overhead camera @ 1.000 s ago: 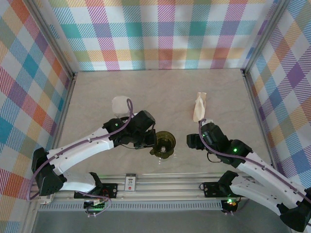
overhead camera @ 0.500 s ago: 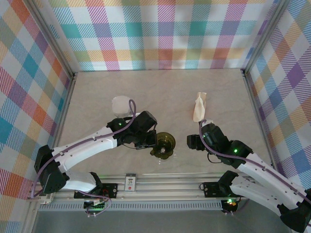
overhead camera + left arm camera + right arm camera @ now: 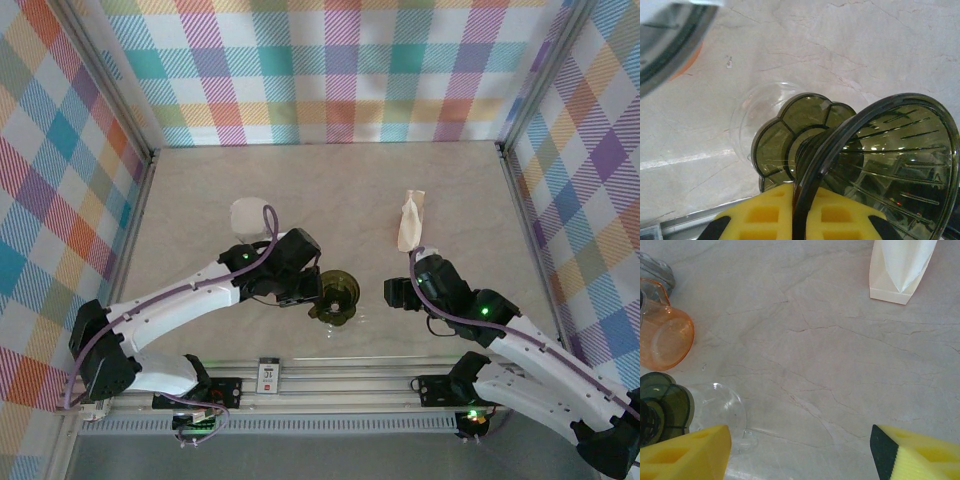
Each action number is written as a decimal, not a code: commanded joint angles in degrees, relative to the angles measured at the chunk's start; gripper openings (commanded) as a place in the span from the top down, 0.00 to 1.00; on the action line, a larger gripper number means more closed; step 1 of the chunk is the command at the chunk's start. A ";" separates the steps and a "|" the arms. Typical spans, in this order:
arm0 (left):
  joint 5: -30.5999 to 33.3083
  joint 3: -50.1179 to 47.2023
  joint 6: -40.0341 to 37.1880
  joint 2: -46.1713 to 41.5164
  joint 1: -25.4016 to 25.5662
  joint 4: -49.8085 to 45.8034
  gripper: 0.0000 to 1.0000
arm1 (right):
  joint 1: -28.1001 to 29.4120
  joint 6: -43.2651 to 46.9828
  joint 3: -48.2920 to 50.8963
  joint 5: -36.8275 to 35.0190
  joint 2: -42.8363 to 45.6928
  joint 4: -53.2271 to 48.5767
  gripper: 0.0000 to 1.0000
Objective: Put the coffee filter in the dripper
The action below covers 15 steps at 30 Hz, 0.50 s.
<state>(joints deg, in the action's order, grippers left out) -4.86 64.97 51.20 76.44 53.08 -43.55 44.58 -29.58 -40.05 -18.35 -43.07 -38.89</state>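
Observation:
My left gripper [image 3: 318, 287] [image 3: 800, 192] is shut on the dripper [image 3: 337, 293] [image 3: 890, 160], a dark olive see-through cone. Its yellow pads [image 3: 765, 215] pinch the cone's rim, and the dripper is roughly upright with its scalloped base [image 3: 782, 145] pointing down. That base also shows at the left edge of the right wrist view [image 3: 660, 405]. The coffee filter [image 3: 411, 222] [image 3: 900, 270], a folded white paper cone, stands in a cream holder on the table behind my right gripper [image 3: 397, 293] [image 3: 800, 450]. The right gripper hovers open over bare table, holding nothing.
A clear glass piece [image 3: 747, 125] [image 3: 720, 405] lies on the table just under the dripper. An orange see-through cup [image 3: 665, 337] stands to its left, near a white rounded object [image 3: 247, 215]. Plaid walls close in the marble table [image 3: 340, 190] on three sides.
My left arm has shifted very slightly while holding the dripper. The right arm and the filter have stayed put.

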 commanded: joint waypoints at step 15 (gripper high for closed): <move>0.93 -1.21 0.22 -7.10 -0.73 0.77 0.32 | -0.39 -0.01 0.71 0.61 0.79 -0.04 0.21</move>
<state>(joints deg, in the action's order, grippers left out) -4.58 63.11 51.72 72.07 53.04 -43.24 44.58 -29.58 -39.35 -17.98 -42.89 -38.87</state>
